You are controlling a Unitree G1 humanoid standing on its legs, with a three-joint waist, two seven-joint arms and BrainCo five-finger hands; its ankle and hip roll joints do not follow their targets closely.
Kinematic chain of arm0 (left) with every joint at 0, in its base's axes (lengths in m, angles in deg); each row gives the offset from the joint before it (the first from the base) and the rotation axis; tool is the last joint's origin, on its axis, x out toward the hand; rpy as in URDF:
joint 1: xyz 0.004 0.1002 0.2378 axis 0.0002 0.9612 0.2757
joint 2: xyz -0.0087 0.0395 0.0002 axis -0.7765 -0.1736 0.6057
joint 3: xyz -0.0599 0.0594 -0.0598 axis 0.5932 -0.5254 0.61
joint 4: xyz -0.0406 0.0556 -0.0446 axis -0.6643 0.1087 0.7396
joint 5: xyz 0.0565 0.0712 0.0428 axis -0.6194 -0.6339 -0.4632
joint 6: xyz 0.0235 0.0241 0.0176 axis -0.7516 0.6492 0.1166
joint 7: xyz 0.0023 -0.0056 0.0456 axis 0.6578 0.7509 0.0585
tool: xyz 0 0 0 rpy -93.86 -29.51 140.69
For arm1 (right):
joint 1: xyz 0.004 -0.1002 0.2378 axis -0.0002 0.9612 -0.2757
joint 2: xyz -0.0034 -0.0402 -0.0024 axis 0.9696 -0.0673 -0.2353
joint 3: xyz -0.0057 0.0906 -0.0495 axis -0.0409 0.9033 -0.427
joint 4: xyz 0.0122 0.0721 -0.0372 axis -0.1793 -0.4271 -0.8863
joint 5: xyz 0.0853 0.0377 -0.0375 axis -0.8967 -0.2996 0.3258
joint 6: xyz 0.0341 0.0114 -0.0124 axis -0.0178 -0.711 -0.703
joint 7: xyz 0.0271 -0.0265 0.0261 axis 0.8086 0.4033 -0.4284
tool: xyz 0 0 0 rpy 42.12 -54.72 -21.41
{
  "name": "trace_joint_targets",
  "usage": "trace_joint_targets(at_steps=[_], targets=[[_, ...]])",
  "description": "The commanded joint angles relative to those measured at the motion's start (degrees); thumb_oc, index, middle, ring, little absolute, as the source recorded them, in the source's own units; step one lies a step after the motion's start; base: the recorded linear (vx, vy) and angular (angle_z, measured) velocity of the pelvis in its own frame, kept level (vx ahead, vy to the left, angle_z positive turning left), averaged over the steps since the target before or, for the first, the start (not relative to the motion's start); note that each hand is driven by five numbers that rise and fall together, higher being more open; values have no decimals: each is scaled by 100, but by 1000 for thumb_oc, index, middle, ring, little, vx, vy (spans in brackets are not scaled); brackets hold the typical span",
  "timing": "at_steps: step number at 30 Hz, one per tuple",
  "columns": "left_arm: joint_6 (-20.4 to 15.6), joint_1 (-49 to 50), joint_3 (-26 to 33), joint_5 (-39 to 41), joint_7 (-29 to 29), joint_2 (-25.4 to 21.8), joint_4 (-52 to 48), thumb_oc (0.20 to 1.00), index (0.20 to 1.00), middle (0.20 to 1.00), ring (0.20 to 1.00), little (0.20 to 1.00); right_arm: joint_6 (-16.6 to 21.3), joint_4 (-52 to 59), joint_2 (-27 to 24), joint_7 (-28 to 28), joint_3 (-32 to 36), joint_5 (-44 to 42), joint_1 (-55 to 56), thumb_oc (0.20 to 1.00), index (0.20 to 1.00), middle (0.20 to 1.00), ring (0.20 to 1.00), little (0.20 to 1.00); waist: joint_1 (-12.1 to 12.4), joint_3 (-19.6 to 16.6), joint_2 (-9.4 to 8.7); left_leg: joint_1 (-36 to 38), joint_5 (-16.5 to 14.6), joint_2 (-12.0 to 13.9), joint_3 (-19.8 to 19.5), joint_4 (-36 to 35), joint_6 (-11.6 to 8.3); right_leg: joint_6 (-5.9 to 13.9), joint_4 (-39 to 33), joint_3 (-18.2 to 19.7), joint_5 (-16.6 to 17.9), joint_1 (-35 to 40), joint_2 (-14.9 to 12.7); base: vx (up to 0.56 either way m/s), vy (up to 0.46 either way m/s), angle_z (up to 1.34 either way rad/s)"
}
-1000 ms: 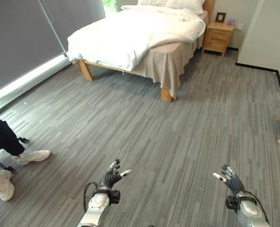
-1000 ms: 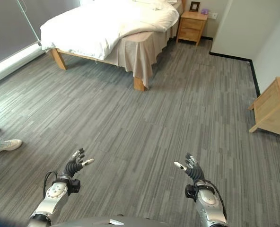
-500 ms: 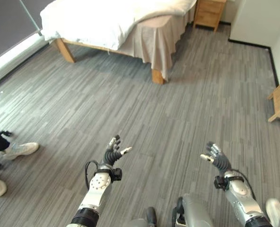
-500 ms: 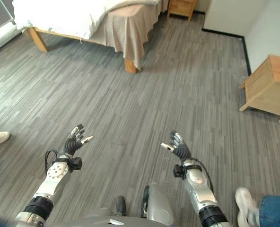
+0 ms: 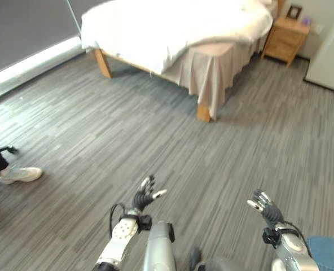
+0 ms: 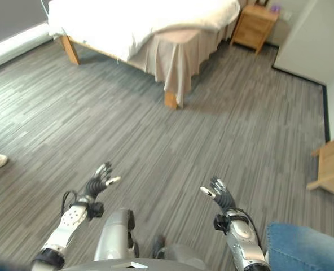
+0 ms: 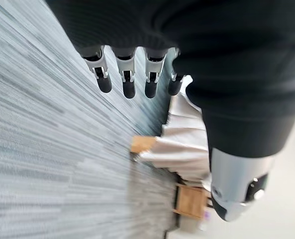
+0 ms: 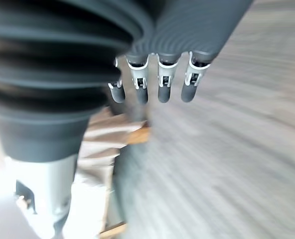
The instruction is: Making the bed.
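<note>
bed: 1 | nightstand: 1 | hands: 2 | shoes: 3

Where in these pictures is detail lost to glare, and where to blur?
Left eye view: the white duvet on the bed is washed out by glare, its folds mostly gone; a bright strip runs along the floor below the dark window blind. Right wrist view: the floor and bed skirt past the right robot hand are smeared by blur. Left wrist view: the floor is streaked.
</note>
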Motion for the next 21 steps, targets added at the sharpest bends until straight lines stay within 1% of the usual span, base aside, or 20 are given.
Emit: trace_joint_targets(at_steps=[1, 2, 3, 4, 5, 7, 8, 9, 10, 11, 12, 13, 14, 15, 16, 17, 18, 19, 20, 21], targets=[[-445, -704, 133, 195, 70, 251, -211, 1000, 1000, 1000, 1000, 1000, 390, 374, -528, 22, 249, -15, -289, 1000, 1000, 1000, 1000, 1000, -127, 110, 160, 1757, 240, -298, 11, -2039, -159, 959, -1064, -28, 752, 220, -403, 484, -12, 38], [-456, -644, 72, 170, 138, 270, -228, 1000, 1000, 1000, 1000, 1000, 416, 390, -533, 20, 254, 74, -311, 1000, 1000, 1000, 1000, 1000, -117, -39, 187, 1982, 324, -788, -111, -3684, -124, 1082, -1064, -56, 680, 351, -400, 675, -15, 29], [-448, -600, 42, 138, 172, 287, -258, 1000, 1000, 1000, 1000, 1000, 438, 378, -520, 23, 261, 112, -298, 1000, 1000, 1000, 1000, 1000, -113, -125, 250, 2191, 679, -1018, -391, -4646, -131, 1109, -1064, -55, 611, 429, -302, 519, 6, 33], [-447, -600, 44, 138, 172, 287, -258, 1000, 1000, 1000, 1000, 1000, 438, 378, -520, 23, 260, 112, -299, 1000, 1000, 1000, 1000, 1000, -126, -133, 248, 2200, 709, -1026, -403, -4687, -131, 1107, -1064, -67, 610, 421, -304, 404, -23, 47], [-448, -579, 12, 113, 211, 289, -270, 1000, 1000, 1000, 1000, 1000, 466, 367, -504, 23, 266, 119, -305, 1000, 1000, 1000, 1000, 1000, -156, -211, 327, 2154, 745, -1104, -660, -5275, -207, 1113, -1064, -115, 498, 536, -201, 388, -44, 42], [-412, -544, -36, 80, 264, 291, -425, 1000, 1000, 1000, 1000, 1000, 456, 290, -461, 28, 303, 99, -361, 1000, 1000, 1000, 1000, 1000, -201, -338, 369, 1959, 674, -1166, -825, -5275, -291, 1116, -1064, -137, 370, 797, -143, 787, -48, 3], [-393, -476, -1, 139, 306, 273, -529, 1000, 1000, 1000, 1000, 1000, 372, 360, -342, -53, 238, 44, -390, 1000, 1000, 1000, 1000, 1000, -194, -498, 322, 2173, 845, -1177, -708, -5275, -208, 1123, -1064, 30, 266, 1065, -156, 755, -10, 3], [-391, -471, 0, 140, 308, 270, -532, 1000, 1000, 1000, 1000, 1000, 370, 364, -339, -52, 237, 44, -387, 1000, 1000, 1000, 1000, 1000, -177, -490, 314, 2189, 837, -1177, -689, -5275, -207, 1125, -1064, 48, 263, 1077, -164, 953, 47, 18], [-412, -483, -45, 125, 315, 298, -526, 1000, 1000, 1000, 1000, 1000, 345, 414, -193, -106, 102, 36, -368, 1000, 1000, 1000, 1000, 1000, -201, -660, 231, 2278, 850, -1220, -561, -5275, -109, 1109, -888, 70, 105, 1117, -230, 727, 70, -10], [-408, -511, -87, 88, 328, 298, -514, 1000, 1000, 1000, 1000, 1000, 354, 418, -173, -147, 45, 91, -371, 1000, 1000, 1000, 1000, 1000, -160, -713, 157, 2377, 834, -1287, -498, -5275, -5, 1179, -502, 34, 215, 1084, -344, 728, 71, -25], [-409, -512, -89, 87, 328, 296, -512, 1000, 1000, 1000, 1000, 1000, 355, 417, -170, -147, 46, 92, -370, 1000, 1000, 1000, 1000, 1000, -147, -712, 148, 2382, 830, -1292, -485, -5275, -2, 1183, -467, 46, 192, 1071, -356, 715, 105, -38], [-365, -539, -204, 138, 406, 273, -486, 1000, 1000, 1000, 1000, 1000, 305, 425, -124, -214, -48, 174, -344, 1000, 1000, 1000, 1000, 1000, -80, -703, -9, 2720, 558, -1436, -470, -5275, 226, 1632, 1043, -20, 884, 730, -664, 608, 113, -25], [-319, -605, -243, 172, 361, 261, -493, 1000, 1000, 1000, 1000, 1000, 304, 470, -86, -226, -94, 139, -340, 1000, 1000, 1000, 1000, 1000, -99, -603, -77, 2874, 434, -1530, -465, -5247, 337, 1913, 2445, 2, 1592, 239, -861, 712, 158, -57], [-292, -690, -290, 195, 370, 242, -545, 1000, 1000, 1000, 1000, 1000, 272, 462, -50, -279, -118, 85, -364, 1000, 1000, 1000, 1000, 1000, -138, -466, -63, 3055, 350, -1515, -438, -5274, 423, 1970, 3298, -21, 1841, -336, -1071, 411, 151, -61], [-307, -742, -334, 248, 379, 211, -623, 1000, 1000, 1000, 1000, 1000, 279, 447, -34, -279, -164, 123, -384, 1000, 1000, 1000, 1000, 1000, -195, -313, -1, 3265, 282, -1482, -357, -5275, 492, 1931, 3769, -108, 2016, -628, -1272, 238, 114, -61], [-306, -747, -332, 250, 380, 210, -623, 1000, 1000, 1000, 1000, 1000, 280, 445, -33, -279, -163, 124, -390, 1000, 1000, 1000, 1000, 1000, -187, -288, -20, 3284, 279, -1506, -347, -5275, 498, 1938, 3815, -90, 1992, -631, -1296, 301, 109, -21], [-318, -801, -372, 260, 373, 180, -630, 1000, 1000, 1000, 1000, 1000, 292, 381, -40, -234, -201, 226, -430, 1000, 1000, 1000, 1000, 1000, -234, -202, 49, 3431, 209, -1468, -294, -5275, 549, 1851, 4156, -164, 1879, -853, -1426, 290, 78, 12], [-327, -852, -375, 312, 359, 157, -642, 1000, 1000, 1000, 1000, 1000, 261, 375, -32, -190, -221, 246, -466, 1000, 1000, 1000, 1000, 1000, -260, -110, 113, 3578, 162, -1464, -344, -5275, 601, 1721, 4442, -141, 1543, -1184, -1536, 506, 64, 19], [-356, -963, -413, 252, 336, 148, -602, 1000, 1000, 1000, 1000, 1000, 259, 313, 15, -225, -206, 96, -425, 1000, 1000, 1000, 1000, 1000, -305, -43, 289, 3755, 188, -1360, -501, -5275, 579, 1559, 4097, -1, 1009, -1532, -1313, 473, -26, 14], [-378, -1010, -496, 259, 374, 143, -609, 1000, 1000, 1000, 1000, 1000, 258, 311, 9, -262, -181, 44, -380, 1000, 1000, 1000, 1000, 1000, -341, -52, 379, 3814, 259, -1279, -610, -5275, 515, 1489, 3455, 144, 794, -1544, -1081, 476, -119, 16]])
